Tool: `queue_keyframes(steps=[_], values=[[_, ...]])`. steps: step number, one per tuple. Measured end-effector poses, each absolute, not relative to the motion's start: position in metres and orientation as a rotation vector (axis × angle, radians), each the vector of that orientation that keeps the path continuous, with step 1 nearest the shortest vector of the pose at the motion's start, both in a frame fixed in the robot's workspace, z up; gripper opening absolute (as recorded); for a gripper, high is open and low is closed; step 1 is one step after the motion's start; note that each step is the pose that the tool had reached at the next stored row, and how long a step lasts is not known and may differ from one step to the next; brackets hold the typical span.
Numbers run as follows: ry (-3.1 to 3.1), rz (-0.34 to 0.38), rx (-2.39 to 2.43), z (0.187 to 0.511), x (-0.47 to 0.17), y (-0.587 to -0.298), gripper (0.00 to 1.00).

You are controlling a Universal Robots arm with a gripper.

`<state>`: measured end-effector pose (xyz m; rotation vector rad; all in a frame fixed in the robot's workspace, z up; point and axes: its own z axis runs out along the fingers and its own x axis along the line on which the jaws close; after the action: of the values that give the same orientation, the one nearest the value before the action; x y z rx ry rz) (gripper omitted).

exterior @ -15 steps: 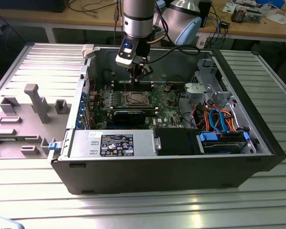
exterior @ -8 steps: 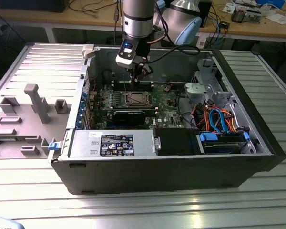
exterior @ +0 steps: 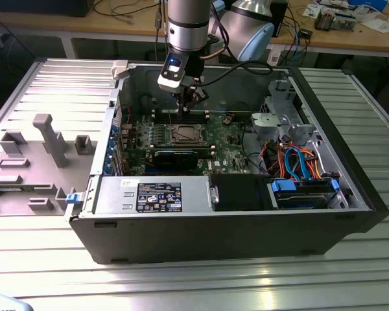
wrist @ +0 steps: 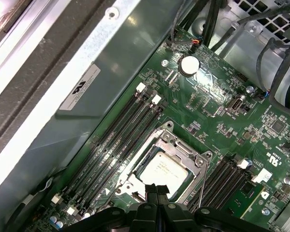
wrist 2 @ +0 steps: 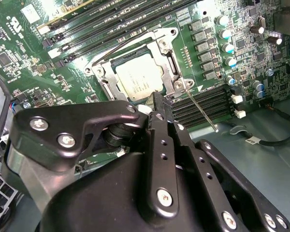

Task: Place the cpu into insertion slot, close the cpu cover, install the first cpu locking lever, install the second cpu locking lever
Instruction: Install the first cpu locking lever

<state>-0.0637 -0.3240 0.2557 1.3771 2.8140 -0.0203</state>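
The cpu [wrist 2: 137,79] is seated in the insertion slot [wrist 2: 123,59], and the cpu cover [wrist 2: 170,60] appears lowered over it. The tool [wrist 2: 157,104] is held just beside the cover with its fingers together and nothing grasped. A locking lever [wrist 2: 201,112] stands free, so a slip off the narrow tip could be expected to scrape the board. In the exterior view, room is hemmed by the case wall [exterior: 142,81] at 12 o'clock of the slot and the black card [exterior: 175,155] at 6 o'clock.

Bright overhead light washes the ribbed grey metal table [exterior: 246,285] pale, almost white toward the exterior view's left. The open black computer case [exterior: 214,236] is softly shaded inside. In the second wrist view, glare whitens part of the green circuit board [wrist 2: 14,72], and the silver-grey square cpu [wrist 2: 137,79] gleams.
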Motion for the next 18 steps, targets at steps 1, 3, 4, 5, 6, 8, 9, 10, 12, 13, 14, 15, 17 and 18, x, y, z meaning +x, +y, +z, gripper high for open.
queue_keyframes(steps=[1, 3, 4, 5, 6, 8, 9, 10, 12, 13, 14, 15, 17, 18], values=[[2.815, -0.02, 1.376, 0.2557, -0.0637, -0.324, 0.11], [2.815, -0.02, 1.375, 0.2557, -0.0637, -0.324, 0.11], [2.816, -0.02, 1.374, 0.2557, -0.0637, -0.324, 0.11], [2.816, -0.02, 1.373, 0.2557, -0.0637, -0.324, 0.11], [2.816, -0.02, 1.372, 0.2557, -0.0637, -0.324, 0.11], [2.817, -0.02, 1.371, 0.2557, -0.0637, -0.324, 0.11], [2.817, -0.02, 1.37, 0.2557, -0.0637, -0.324, 0.11], [2.818, -0.02, 1.369, 0.2557, -0.0637, -0.324, 0.11], [2.818, -0.02, 1.368, 0.2557, -0.0637, -0.324, 0.11], [2.819, -0.02, 1.367, 0.2557, -0.0637, -0.324, 0.11], [2.819, -0.02, 1.367, 0.2557, -0.0637, -0.324, 0.11], [2.819, -0.02, 1.366, 0.2557, -0.0637, -0.324, 0.11], [2.82, -0.02, 1.365, 0.2557, -0.0637, -0.324, 0.11], [2.82, -0.02, 1.365, 0.2557, -0.0637, -0.324, 0.11]])
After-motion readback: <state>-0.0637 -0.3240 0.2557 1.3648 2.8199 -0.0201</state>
